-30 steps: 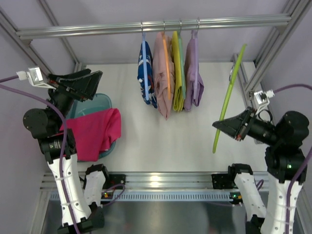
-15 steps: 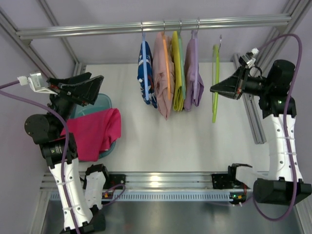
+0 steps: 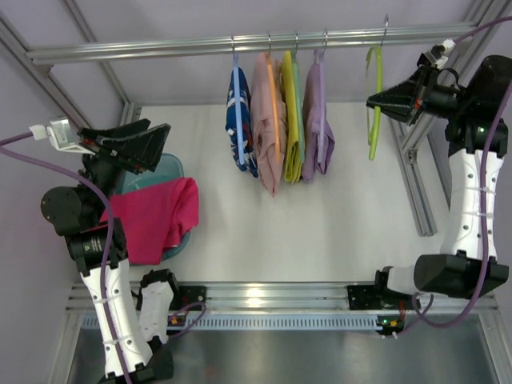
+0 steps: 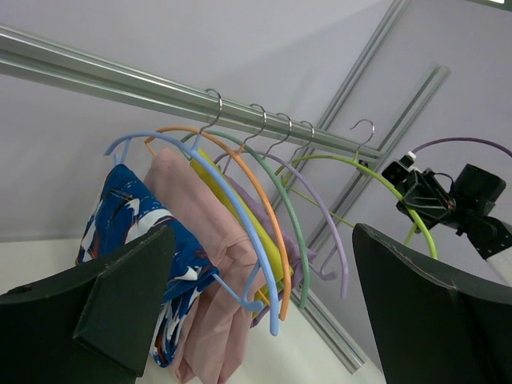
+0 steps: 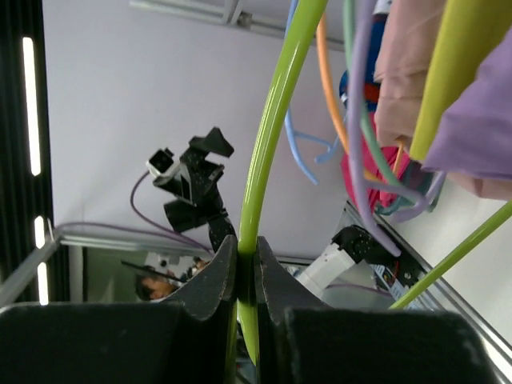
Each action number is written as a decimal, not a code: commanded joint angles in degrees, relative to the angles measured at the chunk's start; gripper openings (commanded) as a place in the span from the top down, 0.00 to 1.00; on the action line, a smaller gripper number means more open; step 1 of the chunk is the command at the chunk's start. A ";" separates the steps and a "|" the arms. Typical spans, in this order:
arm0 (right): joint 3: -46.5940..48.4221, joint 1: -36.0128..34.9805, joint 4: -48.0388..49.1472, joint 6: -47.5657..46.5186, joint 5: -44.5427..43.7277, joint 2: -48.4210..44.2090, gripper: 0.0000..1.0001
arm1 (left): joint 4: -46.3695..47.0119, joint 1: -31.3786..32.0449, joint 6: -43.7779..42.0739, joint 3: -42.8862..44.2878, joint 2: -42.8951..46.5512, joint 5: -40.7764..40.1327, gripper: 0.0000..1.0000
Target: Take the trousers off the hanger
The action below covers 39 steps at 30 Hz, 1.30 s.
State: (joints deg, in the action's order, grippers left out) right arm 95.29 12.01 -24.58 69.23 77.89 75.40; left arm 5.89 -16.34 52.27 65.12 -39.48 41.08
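Note:
The magenta-pink trousers (image 3: 156,218) lie bunched over a teal basin (image 3: 170,170) at the left, off the hanger. The bare lime-green hanger (image 3: 374,104) hangs high at the right end of the rail, its metal hook (image 3: 385,24) at the rail. My right gripper (image 3: 376,100) is shut on the hanger's arm; in the right wrist view the green bar (image 5: 268,136) runs pinched between the jaws. My left gripper (image 3: 156,136) is open and empty above the basin, facing the rail; the hanger (image 4: 384,188) shows in the left wrist view.
Four hangers with garments hang on the rail (image 3: 160,50): a blue patterned one (image 3: 240,120), a peach-pink one (image 3: 266,124), a yellow one (image 3: 291,120) and a lilac one (image 3: 318,120). Aluminium frame posts (image 3: 412,176) stand at the right.
My right arm has lifted the green hanger up and back, from low at the right to the right end of the rail. The left arm has barely moved.

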 commanded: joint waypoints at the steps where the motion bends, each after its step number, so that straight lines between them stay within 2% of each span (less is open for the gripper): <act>1: 4.81 1.70 3.22 3.97 -1.25 2.73 1.00 | 0.36 -0.19 -2.25 1.41 -0.42 -0.56 0.02; 15: 7.11 4.42 2.69 8.90 -2.13 7.49 1.00 | -0.88 -0.19 -2.08 0.97 -0.95 -1.71 0.01; 20: 1.67 6.44 2.16 4.86 -2.48 5.38 1.00 | -1.14 -0.19 -2.52 0.71 -1.03 -1.62 0.02; 28: -1.77 16.10 -3.36 -1.55 -1.78 4.32 1.00 | -1.06 -0.19 -2.88 -0.43 -0.77 -1.53 0.01; 37: -0.72 22.17 -2.58 -2.87 -0.54 6.69 1.00 | -1.14 -0.19 -3.49 -1.58 -0.33 -1.35 0.01; 39: -0.28 23.23 -2.93 -3.23 -0.63 7.48 0.94 | -1.06 -0.27 -3.93 -1.58 -0.24 -1.27 0.02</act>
State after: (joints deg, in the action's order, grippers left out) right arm 93.54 32.64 -25.63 66.22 76.77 81.87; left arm 3.75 -16.34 49.84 63.59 -40.29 39.59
